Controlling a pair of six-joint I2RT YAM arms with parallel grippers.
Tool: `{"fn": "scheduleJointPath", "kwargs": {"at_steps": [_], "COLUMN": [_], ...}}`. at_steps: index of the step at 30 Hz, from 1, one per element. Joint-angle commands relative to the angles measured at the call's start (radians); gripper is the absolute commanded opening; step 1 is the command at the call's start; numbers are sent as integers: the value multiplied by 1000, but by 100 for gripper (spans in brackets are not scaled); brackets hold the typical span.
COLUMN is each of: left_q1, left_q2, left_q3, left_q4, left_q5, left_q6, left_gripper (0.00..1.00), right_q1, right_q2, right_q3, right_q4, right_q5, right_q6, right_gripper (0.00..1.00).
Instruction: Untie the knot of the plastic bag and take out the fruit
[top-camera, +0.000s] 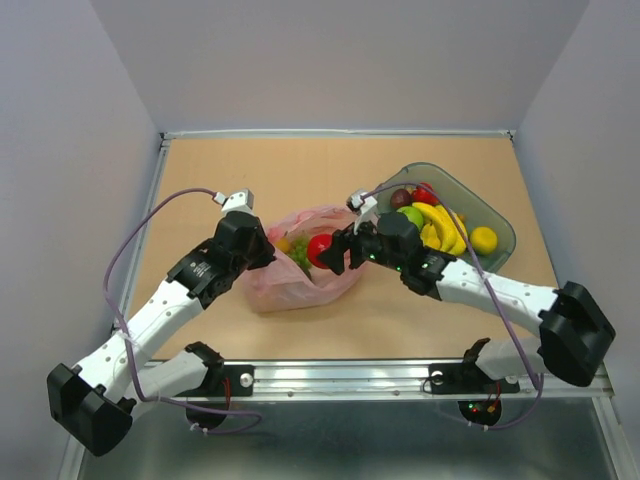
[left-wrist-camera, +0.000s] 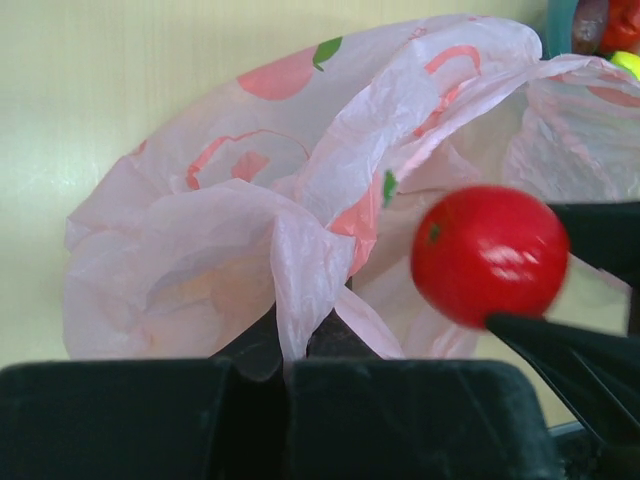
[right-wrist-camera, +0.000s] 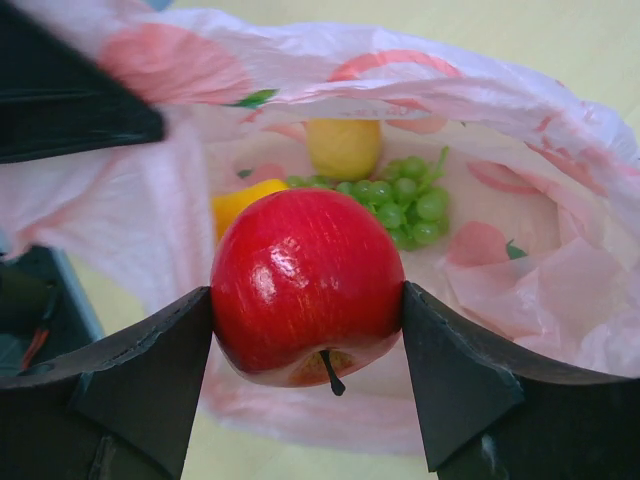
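Apple (right-wrist-camera: 305, 285), round, glossy red, hangs over crinkly pink bag (left-wrist-camera: 200, 250).

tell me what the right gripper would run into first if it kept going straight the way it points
Probably the green grapes inside the plastic bag: the right gripper, holding the red apple, points into the bag's mouth. Depth is hard to judge.

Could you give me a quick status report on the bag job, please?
Left gripper shut on bag edge. Right gripper holds red apple at bag mouth. Grapes, yellow fruit inside. Nothing blocking.
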Motion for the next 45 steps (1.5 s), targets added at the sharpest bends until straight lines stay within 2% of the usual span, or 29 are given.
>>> {"fn": "scheduleJointPath", "kwargs": {"at_steps": [1,4,10,13,14,17,18,21,25,27,30,36,37,40,41,43,44,45], "left_q1": [11,13,17,20,20,22,22,22,23,23,25,23,25,25,25,25,25,25], "left_q2": [25,34,38,31,25,8,3,-24,-52,-60,-69,-90,-95,-113,-118,-123,-126,-127], "left_q3": [46,40,21,10,6,3,-2,-11,-26,-28,-30,-33,-36,-49,-56,-86,-101,-132], "left_q4": [43,44,38,38,37,29,27,18,6,3,-5,-22,-28,-37,-37,-34,-29,-14], "left_q5": [-40,-57,-84,-86,-87,-94,-95,-100,-101,-98,-92,-51,-28,41,60,106,124,141], "left_q6": [49,58,67,63,60,58,57,55,51,51,52,40,35,11,3,-26,-35,-46], "left_gripper": [0,0,0,0,0,0,0,0,0,0,0,0,0,0,0,0,0,0], "right_q1": [-3,-2,-2,-3,-3,-5,-5,-22,-88,-140,-293,-457,-505,-540,-542,-543,-543,-543], "right_q2": [-151,-251,-374,-394,-395,-383,-380,-374,-392,-394,-391,-366,-365,-357,-354,-342,-340,-343], "right_q3": [36,99,252,289,295,293,285,239,141,86,4,-74,-79,-77,-74,-62,-59,-53], "right_q4": [-108,-206,-323,-363,-388,-421,-425,-441,-478,-532,-572,-647,-656,-675,-690,-707,-724,-733], "right_q5": [-109,-95,124,346,488,697,816,972,1012,973,885,779,755,713,710,704,698,678], "right_q6": [11,11,-44,-116,-145,-205,-217,-237,-165,-80,18,199,215,243,244,258,263,278], "right_gripper": [0,0,0,0,1,0,0,0,0,0,0,1,3,21,38,60,78,84]}}
